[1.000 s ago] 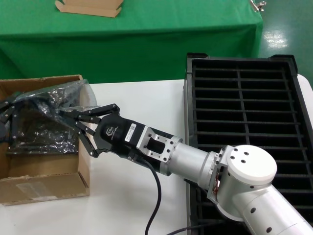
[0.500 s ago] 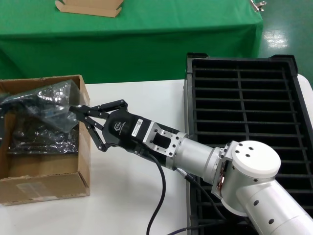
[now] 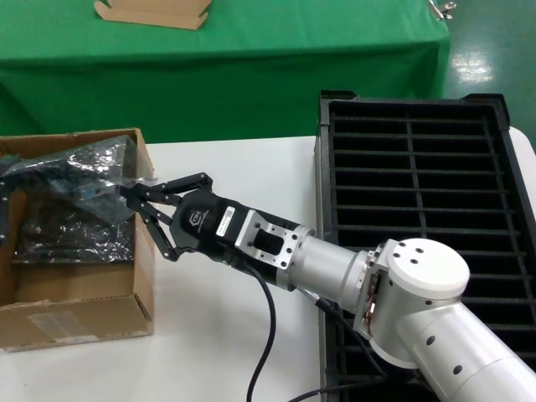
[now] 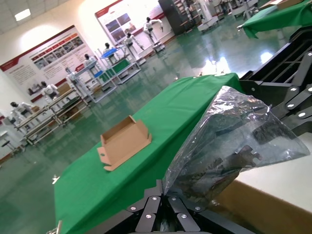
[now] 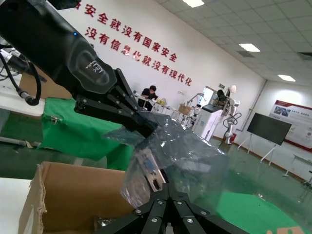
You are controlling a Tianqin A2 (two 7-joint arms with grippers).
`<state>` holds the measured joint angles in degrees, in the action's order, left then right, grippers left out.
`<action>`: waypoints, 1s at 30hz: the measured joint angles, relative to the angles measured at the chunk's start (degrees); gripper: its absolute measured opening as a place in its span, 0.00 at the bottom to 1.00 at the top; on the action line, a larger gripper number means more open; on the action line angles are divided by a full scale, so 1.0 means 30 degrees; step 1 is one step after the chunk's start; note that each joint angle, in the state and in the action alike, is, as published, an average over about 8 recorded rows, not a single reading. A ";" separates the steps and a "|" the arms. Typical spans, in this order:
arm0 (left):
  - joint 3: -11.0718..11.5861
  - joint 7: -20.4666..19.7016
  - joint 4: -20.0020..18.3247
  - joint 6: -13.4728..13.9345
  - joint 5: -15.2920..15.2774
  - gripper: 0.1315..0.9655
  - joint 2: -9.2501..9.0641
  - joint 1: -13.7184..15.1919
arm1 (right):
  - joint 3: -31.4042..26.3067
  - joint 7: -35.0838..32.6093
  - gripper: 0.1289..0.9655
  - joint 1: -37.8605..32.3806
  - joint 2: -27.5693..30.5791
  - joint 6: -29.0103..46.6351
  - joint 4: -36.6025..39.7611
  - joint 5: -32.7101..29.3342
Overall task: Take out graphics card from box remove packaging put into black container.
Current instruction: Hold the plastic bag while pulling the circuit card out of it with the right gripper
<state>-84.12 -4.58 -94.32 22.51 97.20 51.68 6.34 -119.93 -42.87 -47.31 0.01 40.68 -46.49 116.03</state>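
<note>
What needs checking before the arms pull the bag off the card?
1. Right tool shut on the bag: ok, fingertips pinch its edge over the box wall.
2. Left tool shut on the bag's far end: ok, seen in the right wrist view.
3. Card inside the bag: ok, bracket with blue port shows through the plastic.
4. Which tool holds the card itself: cannot tell.
5. Bagged card clear of the box: not ok, it hangs over the opening.
6. Container slots free: ok in the part visible.

Bright, even overhead lighting; glare on the packaging [image 4: 234, 141].
</note>
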 joint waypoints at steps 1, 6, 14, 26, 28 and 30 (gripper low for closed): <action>-0.0049 0.0033 -0.0016 0.0035 0.0020 0.01 -0.0009 0.0045 | -0.0180 -0.0125 0.01 -0.0061 0.0000 -0.0077 0.0078 0.0230; -0.0356 0.0215 -0.0083 0.0264 0.0115 0.01 -0.0060 0.0345 | -0.1025 -0.0761 0.01 -0.0354 -0.0001 -0.0459 0.0418 0.1383; -0.0699 0.0456 -0.0047 0.0557 0.0214 0.01 -0.0063 0.0700 | -0.1383 -0.1240 0.01 -0.0445 -0.0001 -0.0686 0.0562 0.1968; -0.0739 0.0483 0.0080 0.0468 0.0195 0.01 0.0039 0.0886 | -0.1076 -0.1063 0.03 -0.0197 0.0001 -0.0709 0.0192 0.1390; -0.0717 0.0464 0.0082 0.0431 0.0192 0.01 0.0061 0.0887 | -0.1076 -0.1010 0.05 -0.0145 0.0001 -0.0703 0.0110 0.1305; -0.0700 0.0445 0.0075 0.0401 0.0191 0.01 0.0075 0.0891 | -0.1087 -0.0958 0.06 -0.0090 0.0001 -0.0696 0.0035 0.1229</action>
<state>-86.22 -3.24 -94.09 23.71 97.77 51.91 9.01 -123.19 -45.75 -47.58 0.01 38.59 -46.38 119.72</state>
